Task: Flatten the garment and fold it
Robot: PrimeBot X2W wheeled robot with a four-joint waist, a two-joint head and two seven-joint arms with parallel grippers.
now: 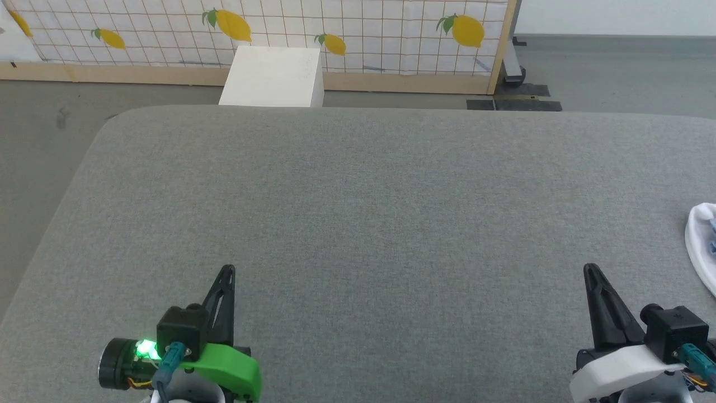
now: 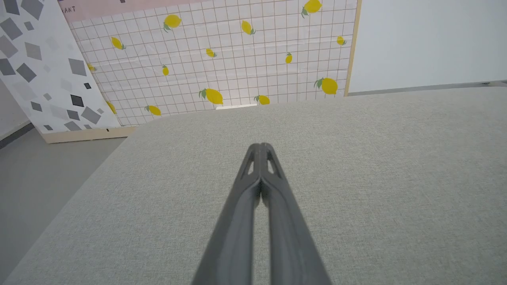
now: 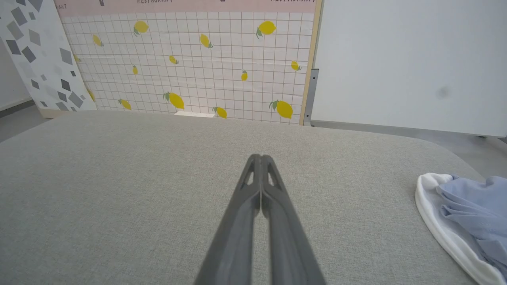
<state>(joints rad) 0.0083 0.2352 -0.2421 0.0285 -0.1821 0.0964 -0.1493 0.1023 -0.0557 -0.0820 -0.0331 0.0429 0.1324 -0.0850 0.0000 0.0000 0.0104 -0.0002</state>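
Observation:
The garment (image 3: pixel 467 213), light blue cloth in a white-rimmed basket, lies bunched at the right edge of the grey table; in the head view the basket's white edge (image 1: pixel 702 240) pokes in at the far right. My right gripper (image 1: pixel 588 270) is shut and empty, well above the table at the front right, a little left of the garment; in its own wrist view its tips (image 3: pixel 261 157) meet above bare cloth-free table. My left gripper (image 1: pixel 227 270) is shut and empty at the front left, its tips (image 2: pixel 260 146) pressed together.
The grey padded table (image 1: pixel 358 212) has rounded far corners and drops to the floor on the left. Beyond its far edge stand a white box (image 1: pixel 273 75) and a lemon-patterned partition (image 1: pixel 335 33).

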